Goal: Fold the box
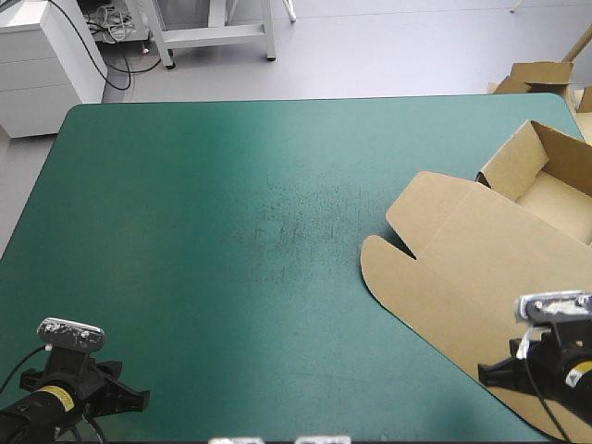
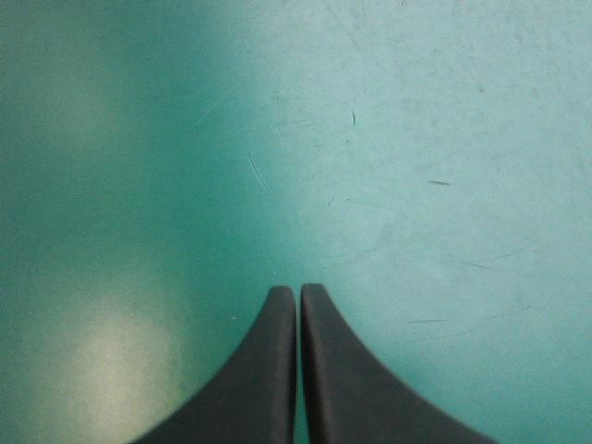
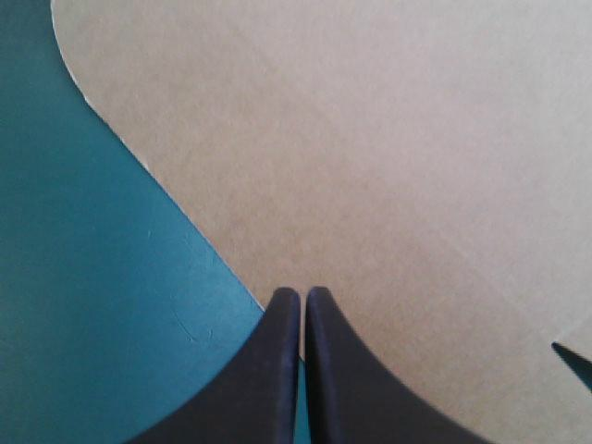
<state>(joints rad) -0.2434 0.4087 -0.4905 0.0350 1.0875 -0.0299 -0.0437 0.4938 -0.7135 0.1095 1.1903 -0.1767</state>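
Observation:
The brown box (image 1: 481,268) lies at the table's right side, its tray part (image 1: 546,185) with raised walls at the far right. Its lid lies flat toward the front, with rounded flaps (image 1: 384,259) pointing to the table's middle. In the right wrist view my right gripper (image 3: 302,294) is shut, its tips over the lid's (image 3: 388,166) front-left edge where board meets cover. My left gripper (image 2: 298,291) is shut over bare teal-green cover (image 2: 370,166) near the front left corner, far from the box.
More brown board (image 1: 536,79) shows beyond the table's far right corner. The teal-green cover (image 1: 213,231) runs from the box's flaps to the left edge. Both arms (image 1: 69,388) (image 1: 555,361) sit close to the table's front edge.

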